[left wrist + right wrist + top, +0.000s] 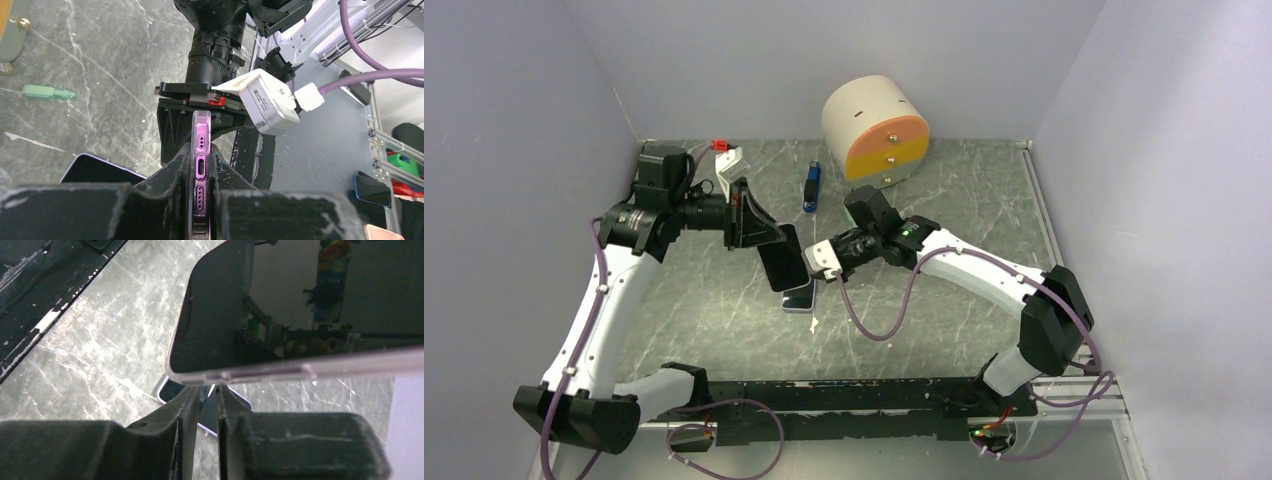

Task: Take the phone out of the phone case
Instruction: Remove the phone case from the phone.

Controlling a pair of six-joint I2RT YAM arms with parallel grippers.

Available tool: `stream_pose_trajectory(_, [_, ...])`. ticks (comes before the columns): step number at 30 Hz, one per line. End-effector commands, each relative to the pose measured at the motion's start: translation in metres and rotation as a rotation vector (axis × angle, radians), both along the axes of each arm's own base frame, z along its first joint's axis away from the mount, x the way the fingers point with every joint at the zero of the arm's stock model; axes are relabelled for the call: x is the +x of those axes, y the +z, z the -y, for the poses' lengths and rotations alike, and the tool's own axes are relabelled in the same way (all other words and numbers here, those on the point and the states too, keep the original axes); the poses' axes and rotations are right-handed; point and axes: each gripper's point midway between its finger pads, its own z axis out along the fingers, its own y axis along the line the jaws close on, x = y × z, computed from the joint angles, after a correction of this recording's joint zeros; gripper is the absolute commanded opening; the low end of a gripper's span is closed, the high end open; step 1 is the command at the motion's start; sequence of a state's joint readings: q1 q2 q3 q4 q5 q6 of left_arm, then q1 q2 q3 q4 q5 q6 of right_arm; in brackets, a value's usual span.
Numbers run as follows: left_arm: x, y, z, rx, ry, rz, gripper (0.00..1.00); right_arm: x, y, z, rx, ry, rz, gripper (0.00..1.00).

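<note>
My left gripper (759,240) is shut on a purple phone in a clear case (784,262) and holds it above the table, tilted. In the left wrist view its two fingers clamp the flat faces of the phone (201,127), with the port end toward the camera; the gripper (201,155) is shut. My right gripper (821,258) is at the phone's right side. In the right wrist view its fingers (208,388) are almost together, tips against the clear case's side edge (280,371), below the dark screen (215,315).
A second phone (801,298) lies flat on the table under the held one, also in the right wrist view (172,389). A cream cylinder with an orange and yellow face (876,130) stands at the back. A blue object (811,187) lies near it.
</note>
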State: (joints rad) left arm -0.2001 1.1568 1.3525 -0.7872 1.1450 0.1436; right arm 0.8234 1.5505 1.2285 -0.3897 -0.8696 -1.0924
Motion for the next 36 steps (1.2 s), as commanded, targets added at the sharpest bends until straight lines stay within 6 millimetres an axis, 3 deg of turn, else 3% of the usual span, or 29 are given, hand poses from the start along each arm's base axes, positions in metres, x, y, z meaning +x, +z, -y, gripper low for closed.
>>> stream_pose_trajectory(1, [-0.014, 0.02, -0.003, -0.02, -0.008, 0.177, 0.03, -0.002, 0.02, -0.001, 0.08, 0.001, 0.046, 0.28])
stream_pose_trajectory(6, [-0.017, 0.018, -0.005, -0.015, -0.001, 0.212, 0.03, -0.009, 0.022, 0.001, 0.093, -0.003, 0.001, 0.49])
stream_pose_trajectory(10, [-0.023, 0.018, -0.003, -0.035, -0.037, 0.211, 0.02, -0.012, 0.031, 0.0, 0.136, -0.003, -0.032, 0.53])
stream_pose_trajectory(17, [-0.026, 0.021, -0.003, -0.05, -0.043, 0.231, 0.03, -0.021, 0.043, -0.003, 0.16, 0.033, -0.107, 0.51])
stream_pose_trajectory(36, [-0.021, 0.016, 0.0, -0.074, -0.032, 0.211, 0.03, -0.025, 0.046, -0.005, 0.156, 0.065, -0.127, 0.38])
